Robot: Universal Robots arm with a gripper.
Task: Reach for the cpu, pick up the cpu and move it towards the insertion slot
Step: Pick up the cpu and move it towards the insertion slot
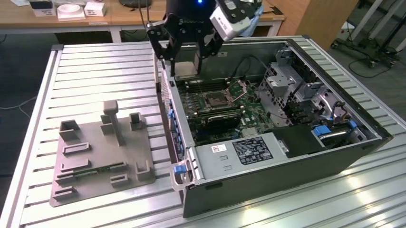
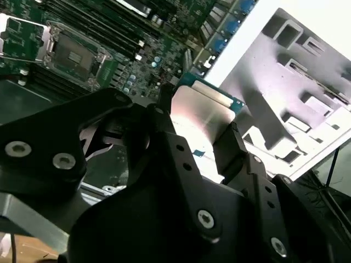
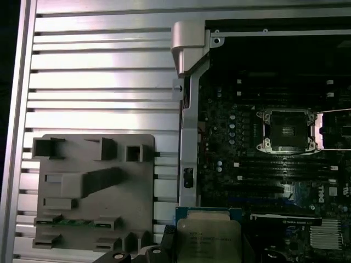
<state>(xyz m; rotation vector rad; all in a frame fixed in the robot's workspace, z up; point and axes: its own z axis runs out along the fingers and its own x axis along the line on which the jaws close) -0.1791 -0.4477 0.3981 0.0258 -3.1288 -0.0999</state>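
My gripper (image 1: 184, 59) hangs over the far corner of the open computer case (image 1: 266, 185), at its wall on the exterior view's left, shut on the cpu (image 1: 185, 69). The cpu is a flat square chip with a silvery top and a green edge, held between two black fingers (image 2: 164, 129) in both wrist views (image 3: 208, 238). The insertion slot (image 1: 219, 99) is a dark square socket in a shiny metal frame on the motherboard, lid raised beside it. It lies lower in the case, apart from the chip (image 2: 200, 112), and shows in both wrist views (image 2: 74, 55) (image 3: 286, 130).
A grey fixture plate (image 1: 101, 152) with raised blocks lies on the slatted metal table (image 1: 95, 76) beside the case, holding a green memory stick (image 3: 68, 222). Inside the case are memory slots (image 3: 274, 167), a graphics card, drive cages and a labelled metal box (image 1: 244, 152).
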